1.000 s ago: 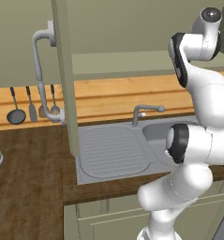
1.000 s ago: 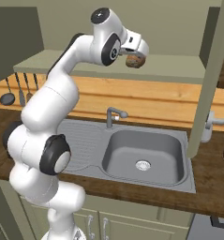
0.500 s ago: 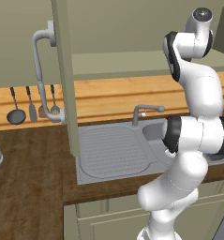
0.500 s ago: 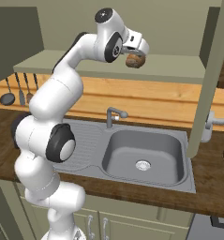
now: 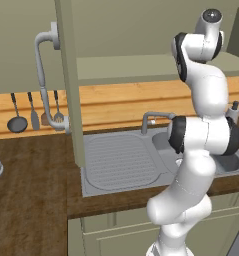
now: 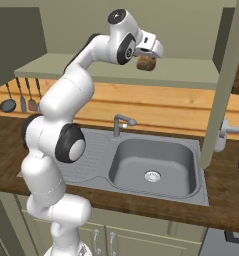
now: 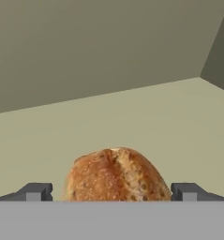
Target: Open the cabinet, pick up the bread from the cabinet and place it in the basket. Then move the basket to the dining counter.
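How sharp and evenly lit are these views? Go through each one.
Hand view: bread crisp, crust detail clear, cabinet interior flat-lit. Right base view: sink softly shaded, no glare, bread small and dark by the hand. Left base view: even light, no blur.

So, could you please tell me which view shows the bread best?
The hand view: the bread sits close up between the open fingertips. The right base view shows it small at the gripper.
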